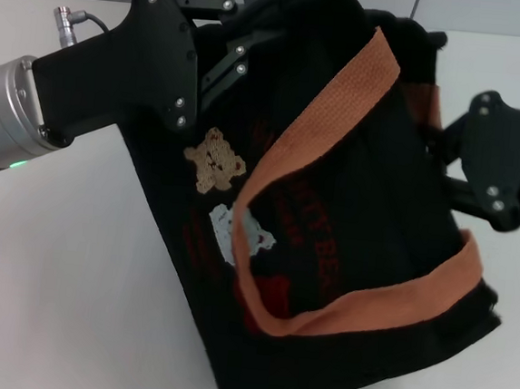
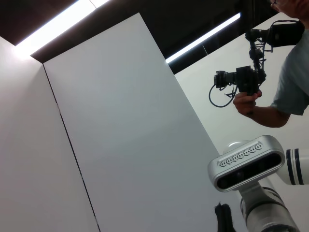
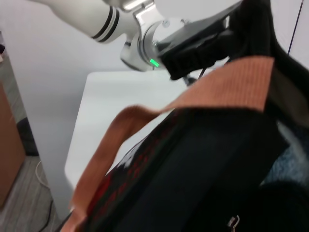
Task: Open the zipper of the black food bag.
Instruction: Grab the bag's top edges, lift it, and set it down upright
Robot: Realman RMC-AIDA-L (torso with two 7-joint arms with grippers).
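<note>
1. Your black food bag (image 1: 348, 229) fills the middle and right of the head view, tilted, its printed side with the bear patches (image 1: 216, 161) facing up and an orange-brown handle (image 1: 327, 100) draped across it.
2. In the right wrist view a small silver pull (image 3: 234, 222) shows at the lower right edge, beside greyish lining (image 3: 289, 159). That suggests the zipper is at least partly undone, but you cannot tell how far.
3. The left gripper (image 1: 215, 27) sits at the bag's top corner, upper left of the head view. Its jaws grip the black fabric.
4. The right gripper (image 1: 447, 143) is at the bag's right edge, upper right of the frame. Its jaws are hidden behind the bag, so no verdict there.
5. You look to be mid-task, with the bag steadied. Next you need one side held firm while the pull travels along the top edge.
6. Under the bag lies a plain white desk (image 1: 71, 269).
7. The left wrist view shows white wall panels (image 2: 125, 145), ceiling light strips (image 2: 58, 24), and a person with a camera (image 2: 246, 79) at upper right.
</note>
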